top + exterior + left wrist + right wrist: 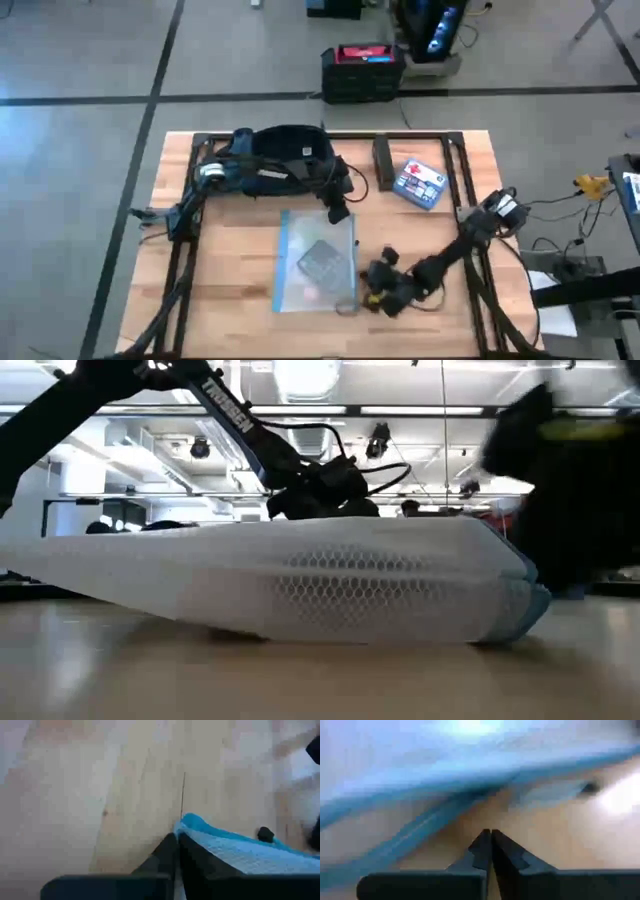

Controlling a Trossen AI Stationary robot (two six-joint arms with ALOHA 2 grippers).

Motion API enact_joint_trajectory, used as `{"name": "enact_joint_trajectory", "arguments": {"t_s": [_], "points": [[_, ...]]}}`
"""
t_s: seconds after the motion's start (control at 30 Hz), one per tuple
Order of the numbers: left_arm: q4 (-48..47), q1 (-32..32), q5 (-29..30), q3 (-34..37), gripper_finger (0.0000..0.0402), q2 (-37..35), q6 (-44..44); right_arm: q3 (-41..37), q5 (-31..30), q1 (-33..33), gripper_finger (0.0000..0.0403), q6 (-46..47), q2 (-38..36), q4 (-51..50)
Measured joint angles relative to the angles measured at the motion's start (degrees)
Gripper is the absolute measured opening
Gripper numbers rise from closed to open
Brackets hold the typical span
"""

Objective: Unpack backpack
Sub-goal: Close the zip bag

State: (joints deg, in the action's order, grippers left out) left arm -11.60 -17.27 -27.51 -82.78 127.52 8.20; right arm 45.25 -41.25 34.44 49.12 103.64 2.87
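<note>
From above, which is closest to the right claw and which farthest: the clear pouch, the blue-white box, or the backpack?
From the right gripper:
1. Clear pouch, right beside it, mid-table.
2. Blue-white box, toward the far edge.
3. Backpack, far edge, on the left arm's side.

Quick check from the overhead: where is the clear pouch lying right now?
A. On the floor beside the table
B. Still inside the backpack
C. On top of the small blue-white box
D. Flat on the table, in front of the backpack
D: the clear pouch lies flat on the wooden table, out of the backpack, well apart from the blue-white box.
</note>
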Motion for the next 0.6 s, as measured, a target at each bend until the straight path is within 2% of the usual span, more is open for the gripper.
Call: {"name": "enact_joint_trajectory", "arguments": {"t_s": [0.33, 0.5, 0.6], "points": [[-1.8, 0.2, 1.0, -0.1, 0.0000, -0.1, -0.4, -0.8, -0.5, -6.8, 0.0000, -7.3, -1.0, 0.4], [-1.7, 0.2, 1.1, 0.1, 0.0000, -0.1, -0.3, -0.6, 4.8, -8.3, 0.0000, -7.7, 1.7, 1.3], [-1.8, 0.3, 1.7, 0.1, 0.0000, -0.1, -0.2, -0.7, 8.7, -6.3, 0.0000, -5.4, 2.8, 1.5]]}}
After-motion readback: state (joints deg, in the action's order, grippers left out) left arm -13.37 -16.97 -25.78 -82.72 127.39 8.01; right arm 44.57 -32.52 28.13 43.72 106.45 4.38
